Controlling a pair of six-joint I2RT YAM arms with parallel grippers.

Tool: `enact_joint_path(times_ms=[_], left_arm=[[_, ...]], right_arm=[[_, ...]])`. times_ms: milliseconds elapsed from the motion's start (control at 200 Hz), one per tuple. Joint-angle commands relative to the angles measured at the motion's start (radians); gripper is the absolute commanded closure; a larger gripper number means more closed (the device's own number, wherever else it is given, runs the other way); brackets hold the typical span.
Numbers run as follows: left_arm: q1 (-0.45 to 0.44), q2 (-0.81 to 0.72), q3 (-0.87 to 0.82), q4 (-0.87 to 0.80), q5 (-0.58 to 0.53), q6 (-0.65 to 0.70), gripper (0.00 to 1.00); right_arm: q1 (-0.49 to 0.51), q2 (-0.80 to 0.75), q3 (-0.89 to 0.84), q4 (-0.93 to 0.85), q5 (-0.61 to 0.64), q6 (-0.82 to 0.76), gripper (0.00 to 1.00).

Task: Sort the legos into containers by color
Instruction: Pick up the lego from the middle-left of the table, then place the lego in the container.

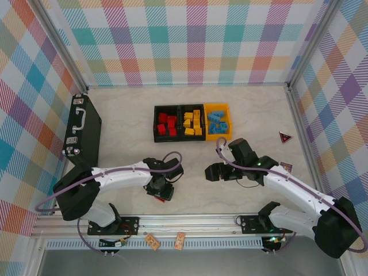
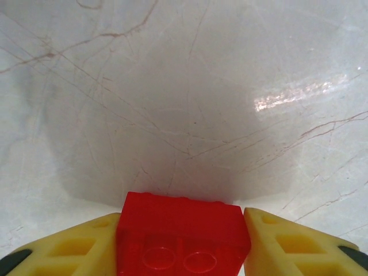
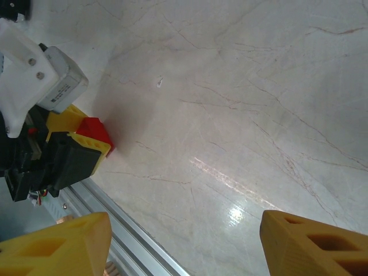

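My left gripper point(image 1: 161, 192) is low over the near table, shut on a red lego point(image 1: 166, 196). In the left wrist view the red lego point(image 2: 181, 230) sits tight between the yellow fingers point(image 2: 75, 247), studs away from the camera. The right wrist view catches the same red lego point(image 3: 95, 131) at its upper left. My right gripper point(image 1: 214, 171) hovers open over bare table, its fingertips point(image 3: 63, 241) wide apart with nothing between them. Farther back stand the containers: a black bin point(image 1: 156, 123) with red legos, a black bin point(image 1: 192, 107) with yellow ones, an orange-yellow bin point(image 1: 229, 118) with blue ones.
A black briefcase point(image 1: 83, 129) lies along the left wall. A small red-and-black triangle point(image 1: 284, 137) and a small card point(image 1: 286, 168) lie at the right. An aluminium rail point(image 1: 190, 221) runs along the near edge, close in front of the left gripper.
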Motion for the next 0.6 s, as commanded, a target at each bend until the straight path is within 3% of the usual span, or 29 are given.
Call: enact_joint_path(times_ms=[0, 335, 600], left_arm=[[0.008, -0.057, 0.034, -0.007, -0.033, -0.027, 0.55], [0.161, -0.100, 0.215, -0.038, -0.135, -0.003, 0.56], [0.311, 0.036, 0.438, 0.007, -0.182, 0.037, 0.56]], right_arm=[[0.004, -0.015, -0.009, 0.017, 0.014, 0.009, 0.31], [0.004, -0.018, 0.013, 0.043, 0.065, 0.039, 0.31], [0.004, 0.065, 0.076, 0.090, 0.106, 0.081, 0.31]])
